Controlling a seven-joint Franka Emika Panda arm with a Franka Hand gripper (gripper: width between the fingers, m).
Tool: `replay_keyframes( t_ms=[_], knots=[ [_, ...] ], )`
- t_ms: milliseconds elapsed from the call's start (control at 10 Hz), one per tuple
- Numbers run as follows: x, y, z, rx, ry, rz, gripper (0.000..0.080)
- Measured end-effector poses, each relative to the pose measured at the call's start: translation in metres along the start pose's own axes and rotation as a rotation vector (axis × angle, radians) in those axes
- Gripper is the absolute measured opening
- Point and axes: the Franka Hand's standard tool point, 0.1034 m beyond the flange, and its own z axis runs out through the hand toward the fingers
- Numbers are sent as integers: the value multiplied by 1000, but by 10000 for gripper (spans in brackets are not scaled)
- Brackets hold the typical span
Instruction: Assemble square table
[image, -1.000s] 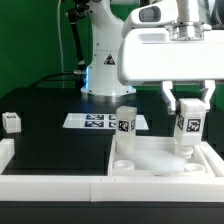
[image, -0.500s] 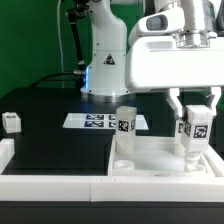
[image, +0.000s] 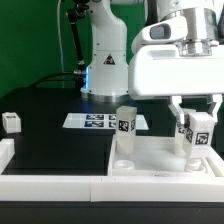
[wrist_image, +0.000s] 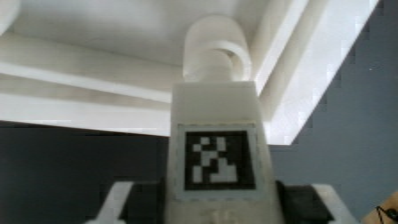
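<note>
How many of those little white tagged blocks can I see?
4: one leg on the table at the exterior view's left, two upright on the slab, one between the jaws.

A green wall (image: 30, 40) fills the back, from 9 to 12 o'clock. Below it lies a black table (image: 45, 105), under soft, even light. A low white wall (image: 50, 182) edges the table from 6 to 8 o'clock. The marker board (image: 95, 121) lies flat near the centre, slightly toward 9 o'clock.

This is a robotics lab. The robot arm's base (image: 103, 65) stands on a black worktop (image: 45, 110), with the marker board (image: 85, 121) just in front of it and a green backdrop (image: 25, 40) behind.
</note>
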Motion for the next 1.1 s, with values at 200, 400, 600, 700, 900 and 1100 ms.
replay_keyframes(
  t_ms=[200, 400, 600, 700, 900, 1100],
  knots=[
    [-1, -3, 1, 2, -3, -4, 291],
    [-5, -5, 5, 3, -11, -7, 291],
    [-7, -4, 7, 2, -15, -7, 291],
    [-7, -4, 7, 2, -15, -7, 400],
    [-7, -4, 7, 2, -16, -7, 545],
    [-7, -4, 7, 2, -16, -7, 645]
  ],
)
